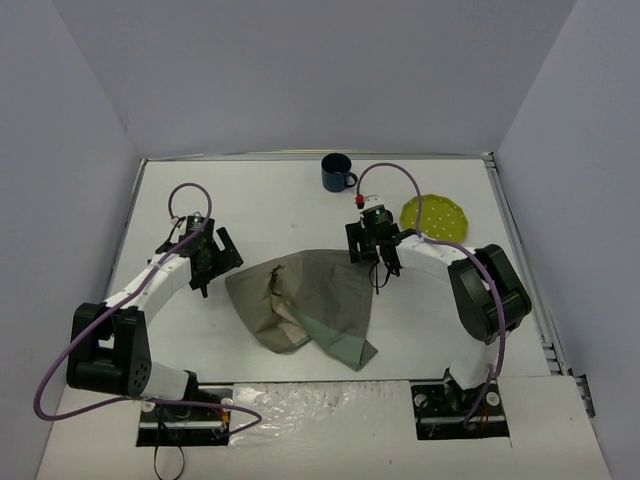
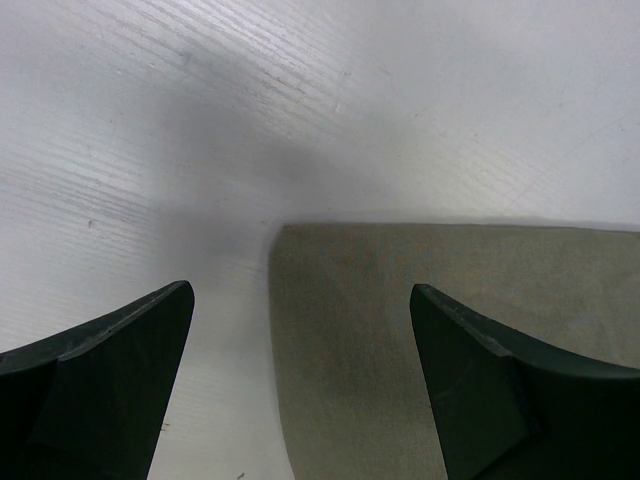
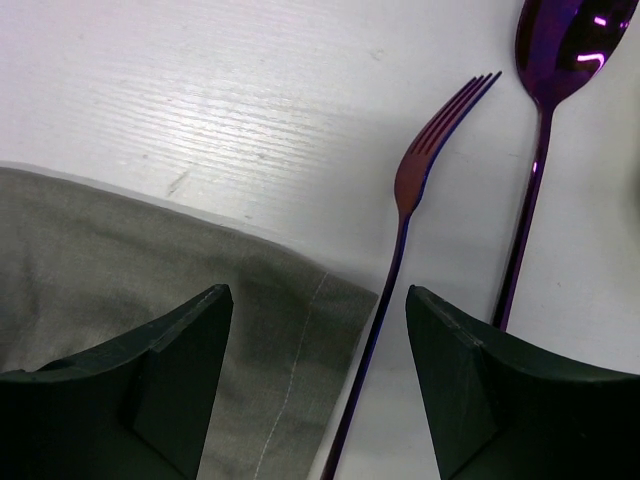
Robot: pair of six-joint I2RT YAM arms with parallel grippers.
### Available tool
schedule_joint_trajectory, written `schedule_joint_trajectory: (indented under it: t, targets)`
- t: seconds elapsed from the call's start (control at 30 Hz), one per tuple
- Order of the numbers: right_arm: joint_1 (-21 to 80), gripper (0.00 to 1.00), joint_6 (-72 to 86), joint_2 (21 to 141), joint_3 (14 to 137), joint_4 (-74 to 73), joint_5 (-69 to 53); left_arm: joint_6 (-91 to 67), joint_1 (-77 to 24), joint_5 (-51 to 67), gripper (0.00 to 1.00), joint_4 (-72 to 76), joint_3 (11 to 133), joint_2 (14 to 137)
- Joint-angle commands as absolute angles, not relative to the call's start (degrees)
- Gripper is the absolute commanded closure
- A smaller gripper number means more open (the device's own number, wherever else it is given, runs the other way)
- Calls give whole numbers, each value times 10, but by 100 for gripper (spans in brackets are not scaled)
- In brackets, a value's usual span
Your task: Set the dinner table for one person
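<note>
So the dinner table [image 1: 270,205] is the big white top with the thin metal rim, filling most of the overhead view and boxed in by grey walls on three sides. The placemat [image 1: 310,300] sits bunched up around the middle, closer to the near edge. It's mostly grey-brown, with a flap turned over at its near right corner showing the green side.

The left gripper [image 2: 300,290] hangs over the cloth's left corner. Its fingers are spread wide with nothing between them. In the wrist view the mat's far edge runs straight off to the right, and its left edge drops down between the two fingers. Everything left of and beyond that corner is bare white tabletop, so there's plenty of room on that side.

The right gripper [image 3: 320,290] is also released, jaws apart and not clamped on anything. It sits over the mat's right end. The hemmed edge with its stitch line cuts diagonally under the fingers to a corner. A purple fork [image 3: 405,195] lies right against that corner, but I can't tell whether the handle actually touches the cloth. A matching spoon [image 3: 540,130] lies just to the right of the fork, roughly parallel, and its handle disappears behind the right finger. It's tight there.

A dark blue mug [image 1: 337,172] stands by the far rim, well apart from the cloth. A yellow-green plate [image 1: 435,214] lies near the right rim, beyond the right arm.
</note>
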State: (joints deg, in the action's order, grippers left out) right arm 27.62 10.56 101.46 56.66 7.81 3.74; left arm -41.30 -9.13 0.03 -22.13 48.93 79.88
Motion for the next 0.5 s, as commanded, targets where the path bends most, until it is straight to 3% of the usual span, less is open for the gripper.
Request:
schedule_joint_trajectory:
  t: [0.0, 0.47]
  targets:
    - [288, 34, 91, 982, 582, 96, 60, -421, -89, -7, 14, -206, 496, 786]
    - [289, 33, 87, 1046, 590, 96, 34, -421, -89, -7, 14, -206, 487, 785]
